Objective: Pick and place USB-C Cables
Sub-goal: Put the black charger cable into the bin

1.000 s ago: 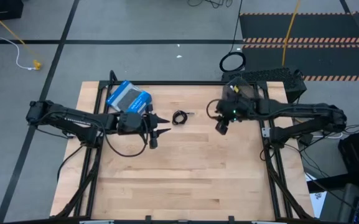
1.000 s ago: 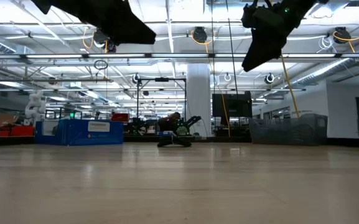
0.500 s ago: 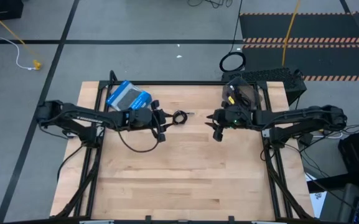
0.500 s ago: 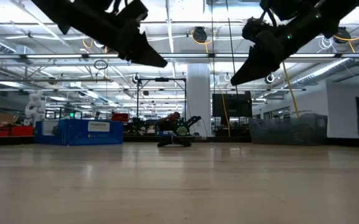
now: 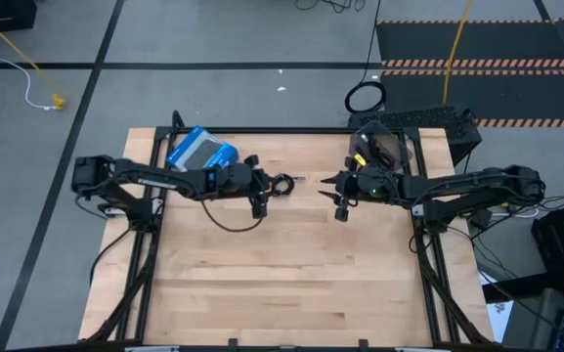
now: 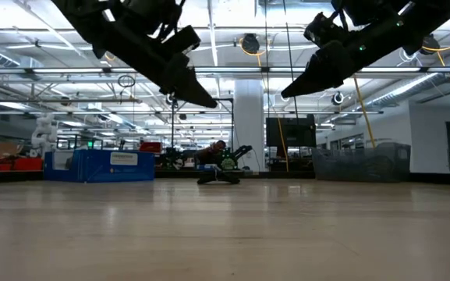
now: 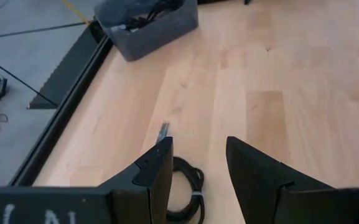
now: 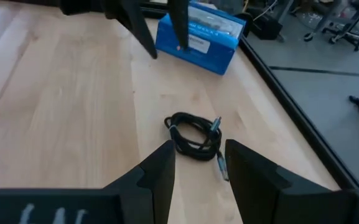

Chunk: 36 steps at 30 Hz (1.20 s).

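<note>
Left gripper [image 5: 261, 198], fingers spread and empty, hangs just left of the coiled black USB-C cable [image 5: 282, 184] at the high view's upper middle; light and floppy, I'd guess, best pinched across its bundled loops.

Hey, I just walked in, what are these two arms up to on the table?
Both arms reach toward a small coiled black cable lying near the far edge of the table. The left gripper hangs right by the coil, fingers open, and the right gripper points at it from the other side, also open. Neither holds anything. A blue box sits at the far left corner and a grey bin of cables at the far right.
</note>
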Available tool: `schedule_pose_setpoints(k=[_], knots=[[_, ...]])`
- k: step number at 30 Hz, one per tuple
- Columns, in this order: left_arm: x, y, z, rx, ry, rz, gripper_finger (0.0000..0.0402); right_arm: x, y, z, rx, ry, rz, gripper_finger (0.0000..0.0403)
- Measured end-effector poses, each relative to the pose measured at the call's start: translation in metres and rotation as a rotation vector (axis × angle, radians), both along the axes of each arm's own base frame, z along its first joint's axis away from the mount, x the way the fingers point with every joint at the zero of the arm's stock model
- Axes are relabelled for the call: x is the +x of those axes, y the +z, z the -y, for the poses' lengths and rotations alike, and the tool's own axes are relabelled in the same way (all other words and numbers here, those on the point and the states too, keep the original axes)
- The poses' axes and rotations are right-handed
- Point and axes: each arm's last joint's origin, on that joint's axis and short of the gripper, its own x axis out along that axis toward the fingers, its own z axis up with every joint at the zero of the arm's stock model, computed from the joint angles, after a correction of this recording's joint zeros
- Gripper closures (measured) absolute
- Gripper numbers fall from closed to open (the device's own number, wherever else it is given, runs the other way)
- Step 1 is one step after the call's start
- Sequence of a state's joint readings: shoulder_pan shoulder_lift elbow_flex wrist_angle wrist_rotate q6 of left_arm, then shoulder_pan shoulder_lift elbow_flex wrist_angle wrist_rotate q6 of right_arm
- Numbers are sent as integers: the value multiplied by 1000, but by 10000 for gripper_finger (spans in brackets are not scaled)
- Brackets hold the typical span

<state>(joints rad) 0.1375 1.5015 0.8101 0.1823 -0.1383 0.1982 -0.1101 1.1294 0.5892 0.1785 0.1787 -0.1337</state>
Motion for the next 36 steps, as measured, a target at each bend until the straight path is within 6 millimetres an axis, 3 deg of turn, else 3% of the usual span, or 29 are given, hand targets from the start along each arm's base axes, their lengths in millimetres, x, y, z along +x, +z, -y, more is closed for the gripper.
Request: schedule_pose_setpoints(k=[7, 16, 21, 26, 36], knots=[[-1, 3, -2, 22, -6, -14, 250, 0, 0, 0, 8, -3, -3, 268], [10, 78, -7, 35, -1, -157, 250, -2, 0, 0, 16, -6, -15, 268], [15, 101, -14, 34, 6, -238, 250, -4, -3, -1, 9, -2, -48, 268], [32, 102, -24, 8, -2, -351, 250, -5, -4, -1, 0, 4, -73, 268], [69, 46, -33, -62, -87, -655, 250, -8, -9, -1, 2, 5, -126, 268]])
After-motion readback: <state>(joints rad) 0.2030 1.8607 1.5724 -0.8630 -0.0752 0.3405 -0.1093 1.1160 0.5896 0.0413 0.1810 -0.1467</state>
